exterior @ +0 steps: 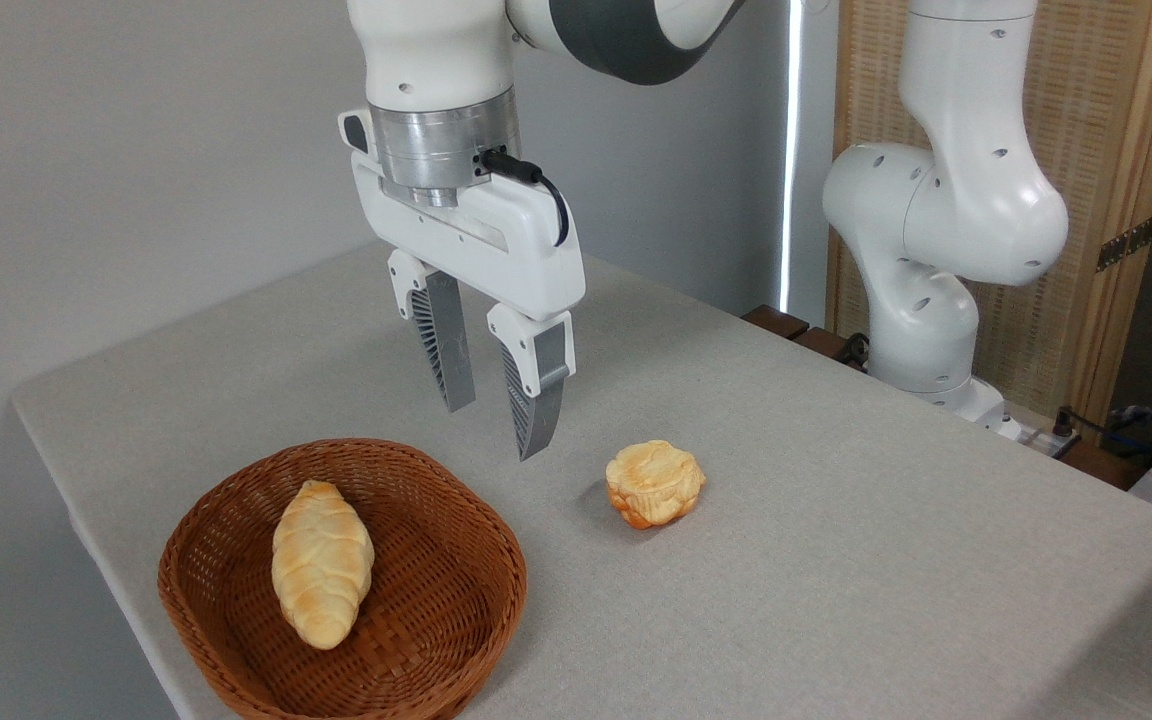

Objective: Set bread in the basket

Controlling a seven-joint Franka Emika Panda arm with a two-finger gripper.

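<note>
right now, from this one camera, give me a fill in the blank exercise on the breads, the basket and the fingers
1. The braided loaf lies inside the ____.
2. The round bun sits on the ____, outside the basket.
3. The gripper hangs above the table with its fingers ____ and holding nothing.
4. In the picture, the bun lies to the ____ of the basket.

Missing words: basket; table; open; right

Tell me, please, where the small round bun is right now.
The bun sits on the grey table, just right of the basket, below and slightly right of the open fingers.
</note>
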